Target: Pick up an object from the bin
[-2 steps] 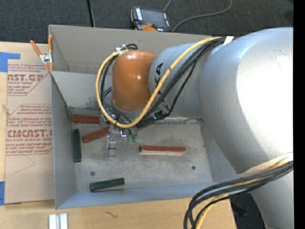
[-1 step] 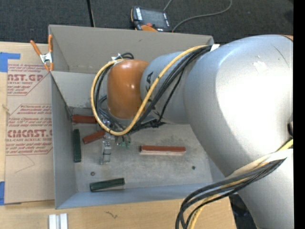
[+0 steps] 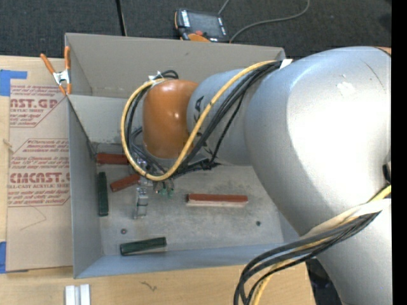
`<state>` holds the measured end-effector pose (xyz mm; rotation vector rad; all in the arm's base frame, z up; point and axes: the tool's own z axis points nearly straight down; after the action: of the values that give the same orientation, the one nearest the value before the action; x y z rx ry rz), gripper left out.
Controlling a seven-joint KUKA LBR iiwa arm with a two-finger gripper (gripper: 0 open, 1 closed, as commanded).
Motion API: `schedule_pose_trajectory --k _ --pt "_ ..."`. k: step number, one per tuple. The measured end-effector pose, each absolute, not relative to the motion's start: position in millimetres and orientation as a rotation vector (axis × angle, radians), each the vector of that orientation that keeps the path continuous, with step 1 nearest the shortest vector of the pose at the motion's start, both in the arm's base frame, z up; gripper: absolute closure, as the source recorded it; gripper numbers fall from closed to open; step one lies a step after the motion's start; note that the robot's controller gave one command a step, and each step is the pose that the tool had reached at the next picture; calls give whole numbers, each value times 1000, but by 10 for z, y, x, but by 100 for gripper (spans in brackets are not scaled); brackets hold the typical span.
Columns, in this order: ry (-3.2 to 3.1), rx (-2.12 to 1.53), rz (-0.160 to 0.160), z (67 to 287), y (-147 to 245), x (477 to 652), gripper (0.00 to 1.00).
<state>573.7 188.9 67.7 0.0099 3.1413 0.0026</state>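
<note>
Arm (image 3: 331,145) covers the right half of the bin (image 3: 81,189); tool (image 3: 140,206), state unclear, over bare floor.

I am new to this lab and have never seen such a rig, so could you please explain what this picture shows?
The camera looks down, somewhat from one side, into a grey metal bin. The big grey body coming in from the right is a robot arm. The orange cover and the looping cables belong to it.

At its tip, low over the bin floor, hangs the small metal gripper, the part that picks things up. I cannot tell whether it is open or shut.

A few loose sticks lie on the floor:
- a dark green bar by the left wall
- another green bar near the front
- a long reddish stick to the gripper's right
- two short reddish pieces up and left of it, the nearer one close beside it
</note>
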Motion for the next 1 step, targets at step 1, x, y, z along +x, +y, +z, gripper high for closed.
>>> schedule_pose_trajectory --k 1 --pt "3140 10 3 680 1889 5740 100"
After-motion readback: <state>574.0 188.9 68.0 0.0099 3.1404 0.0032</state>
